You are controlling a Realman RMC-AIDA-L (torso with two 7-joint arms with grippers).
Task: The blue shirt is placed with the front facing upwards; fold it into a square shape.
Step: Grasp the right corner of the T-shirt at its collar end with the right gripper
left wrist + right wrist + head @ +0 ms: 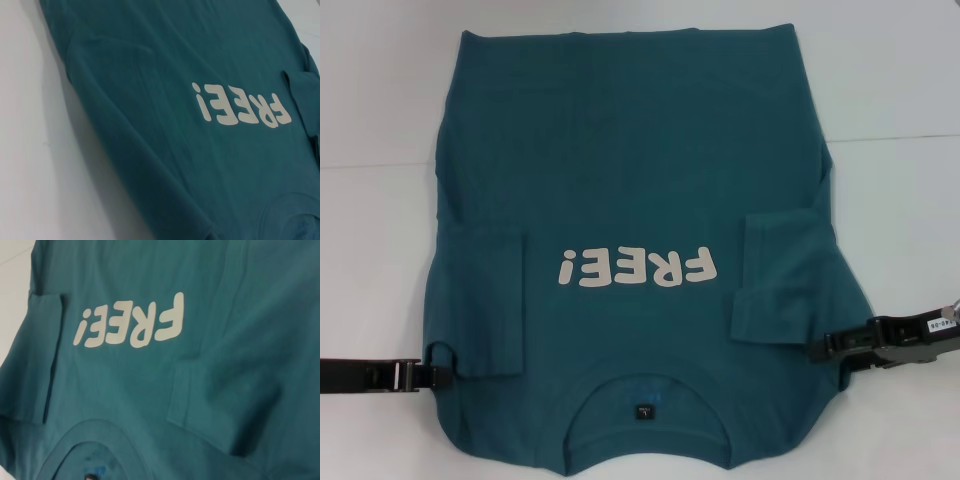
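Left end effector (438,377) lies low at eight o'clock; right end effector (823,347) lies at four o'clock, both pointing inward.

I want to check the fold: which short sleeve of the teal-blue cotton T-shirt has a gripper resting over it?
The right-side folded sleeve: the right gripper overlaps its lower edge. The left gripper sits beside the left-side folded sleeve, at the teal-blue cotton T-shirt's edge.

Head camera looks down from above; both wrist cameras sit close, sharing the "FREE!" print (632,268).
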